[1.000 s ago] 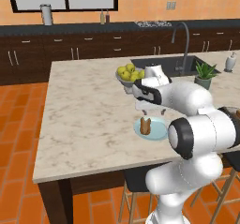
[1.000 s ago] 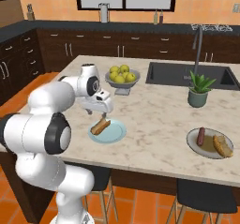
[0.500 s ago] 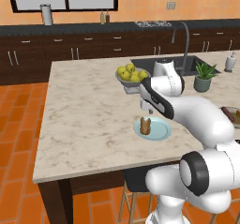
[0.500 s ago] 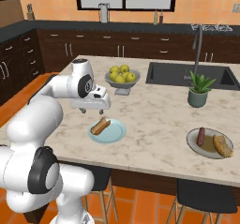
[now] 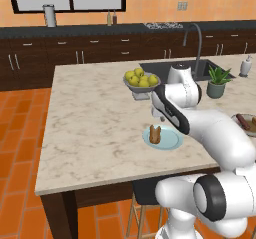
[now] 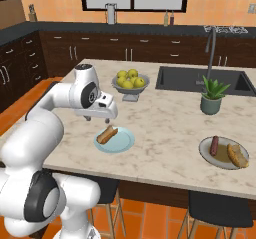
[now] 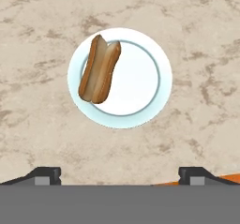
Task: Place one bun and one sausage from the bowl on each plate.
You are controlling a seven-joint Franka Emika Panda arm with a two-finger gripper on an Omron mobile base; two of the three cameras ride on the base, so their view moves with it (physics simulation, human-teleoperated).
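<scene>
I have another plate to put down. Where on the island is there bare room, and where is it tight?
Free: the counter left of the fruit bowl and blue plate, and the stretch between the blue plate and grey plate. Tight: around the sink and plant.

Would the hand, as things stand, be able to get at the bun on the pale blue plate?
Probably yes: the hand hovers open above the pale blue plate, and nothing lies between it and the bun.
</scene>
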